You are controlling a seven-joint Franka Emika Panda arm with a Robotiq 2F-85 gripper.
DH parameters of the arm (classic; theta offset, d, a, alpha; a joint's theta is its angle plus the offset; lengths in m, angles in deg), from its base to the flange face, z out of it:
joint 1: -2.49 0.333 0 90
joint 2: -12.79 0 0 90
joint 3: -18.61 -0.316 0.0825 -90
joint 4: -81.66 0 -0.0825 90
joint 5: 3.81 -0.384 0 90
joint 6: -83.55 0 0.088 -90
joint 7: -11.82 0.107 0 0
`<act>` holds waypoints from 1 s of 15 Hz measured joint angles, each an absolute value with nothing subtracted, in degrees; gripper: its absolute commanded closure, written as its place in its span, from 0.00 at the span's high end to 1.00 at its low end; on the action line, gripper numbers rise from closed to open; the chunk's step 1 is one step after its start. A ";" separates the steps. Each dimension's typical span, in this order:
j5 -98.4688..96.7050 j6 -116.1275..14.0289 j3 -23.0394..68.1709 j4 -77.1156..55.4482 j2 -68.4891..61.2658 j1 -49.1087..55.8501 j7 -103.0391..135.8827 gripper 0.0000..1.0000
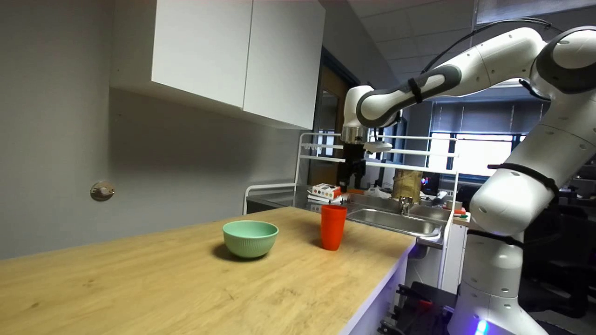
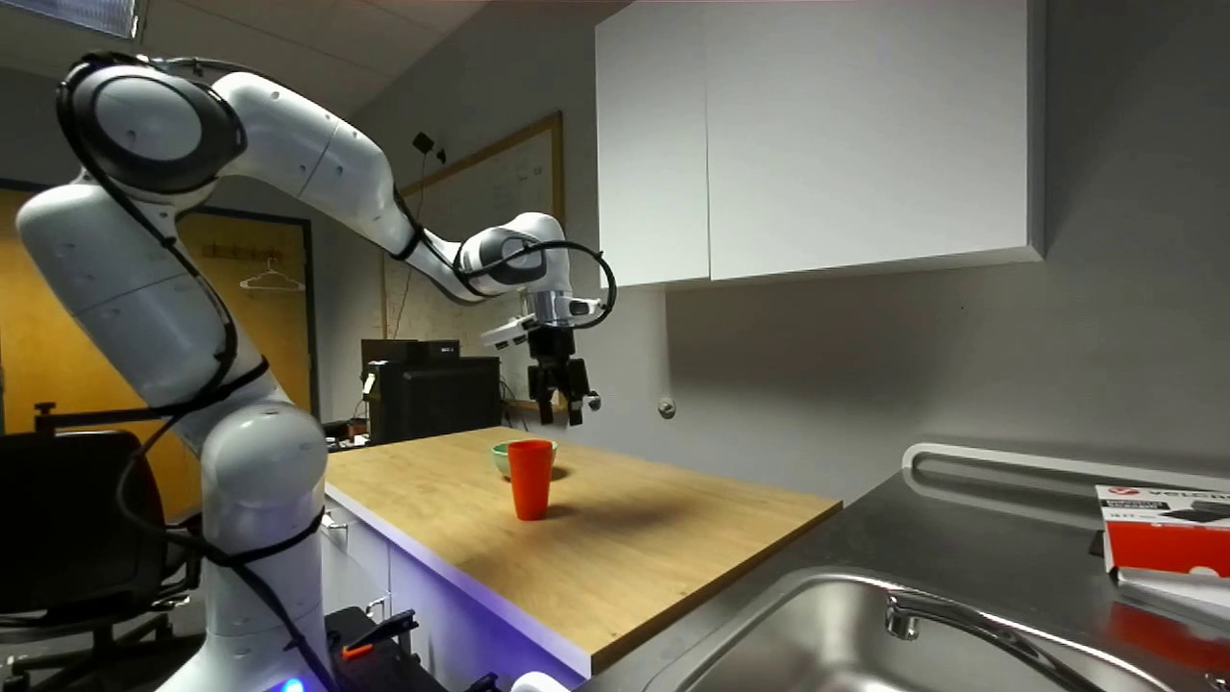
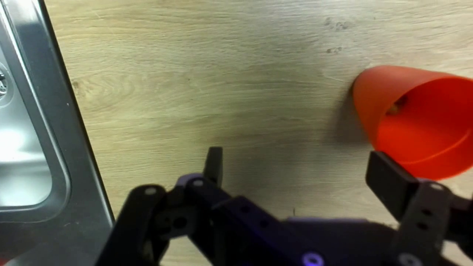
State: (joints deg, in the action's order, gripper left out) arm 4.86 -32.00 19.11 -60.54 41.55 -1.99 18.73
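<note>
My gripper [image 3: 295,155] hangs above the wooden counter, fingers spread wide with nothing between them. Its black body also shows as the gripper [image 1: 350,184] and the gripper [image 2: 561,415] in both exterior views, higher than everything on the counter. Nearest is an upright red-orange cup [image 3: 371,98], at the right of the wrist view; the right finger [image 3: 391,184] overlaps its rim in the picture, though they look apart in height. Something small and brownish shows inside the cup. A green ribbed bowl [image 1: 250,239] stands farther along the counter, partly behind the cup [image 2: 530,481] in an exterior view.
A steel sink [image 3: 55,162] borders the counter [image 1: 153,279] at one end, with a faucet [image 2: 980,630]. White cabinets [image 2: 865,135] hang over the back. A white rack [image 1: 454,186] frames the sink area, and a red-and-white box [image 2: 1168,538] lies beyond the sink.
</note>
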 measured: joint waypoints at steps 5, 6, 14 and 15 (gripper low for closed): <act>4.71 -32.13 17.08 -60.53 38.41 -0.36 19.53 1.00; 4.67 -32.15 16.91 -60.53 37.53 -0.10 19.53 1.00; 4.07 -33.37 16.69 -59.64 30.64 1.56 19.53 0.66; 4.07 -33.49 16.64 -59.38 29.89 1.67 19.53 0.59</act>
State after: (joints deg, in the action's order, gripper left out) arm 4.07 -33.49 16.64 -59.38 29.89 1.67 19.53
